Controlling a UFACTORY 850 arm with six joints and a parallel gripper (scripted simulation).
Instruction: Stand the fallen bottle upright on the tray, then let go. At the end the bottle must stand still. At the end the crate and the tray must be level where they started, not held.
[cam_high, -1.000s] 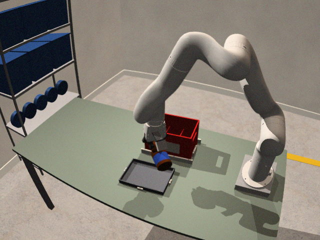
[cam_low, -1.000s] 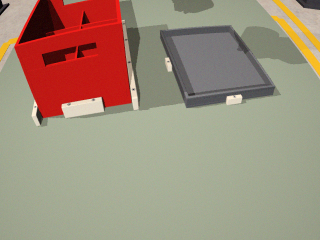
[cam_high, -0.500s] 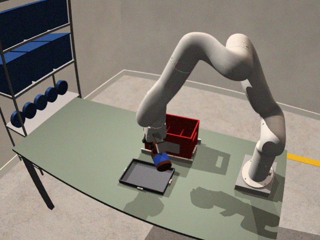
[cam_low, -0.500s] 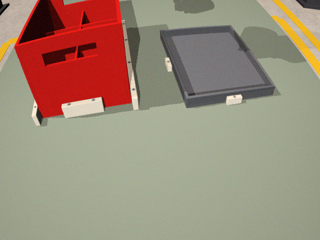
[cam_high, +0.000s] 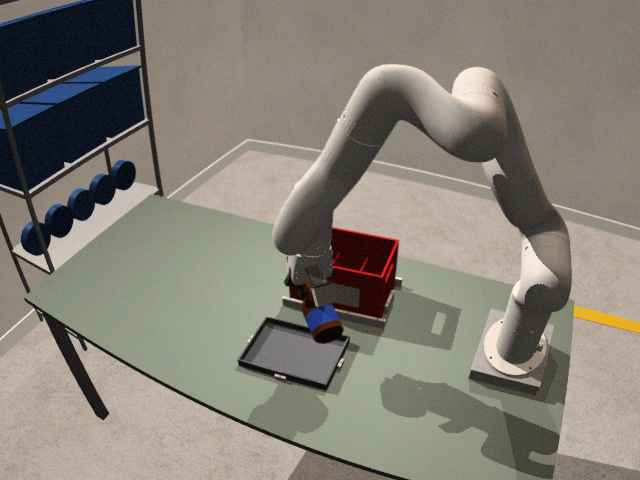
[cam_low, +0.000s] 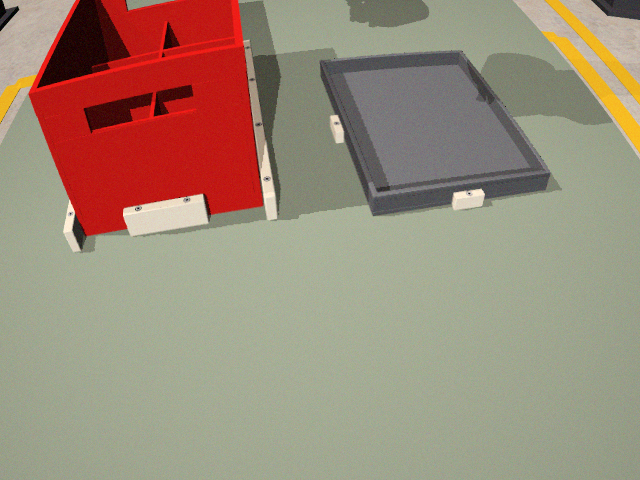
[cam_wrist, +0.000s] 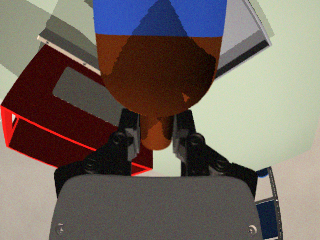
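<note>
A brown bottle (cam_high: 322, 321) (cam_wrist: 157, 65) with a blue label hangs in the air, tilted, its base pointing down and toward the viewer in the top view. My gripper (cam_high: 307, 289) (cam_wrist: 156, 106) is shut on the bottle's neck. The bottle's base is over or near the back right corner of the tray; its exact height above it cannot be told. The dark grey tray (cam_high: 261, 369) (cam_low: 465, 184) lies level on the table with nothing in it. The red crate (cam_high: 373, 294) (cam_low: 165, 165) (cam_wrist: 45, 95) stands upright beside the tray, behind the gripper in the top view. The gripper is not in the exterior view.
Cream blocks (cam_low: 166, 214) (cam_low: 468, 199) sit against the crate and the tray on the green table (cam_high: 180, 289). The arm's base (cam_high: 514, 351) is at the table's right. A rack (cam_high: 147, 124) with blue bins stands beyond the table's left end.
</note>
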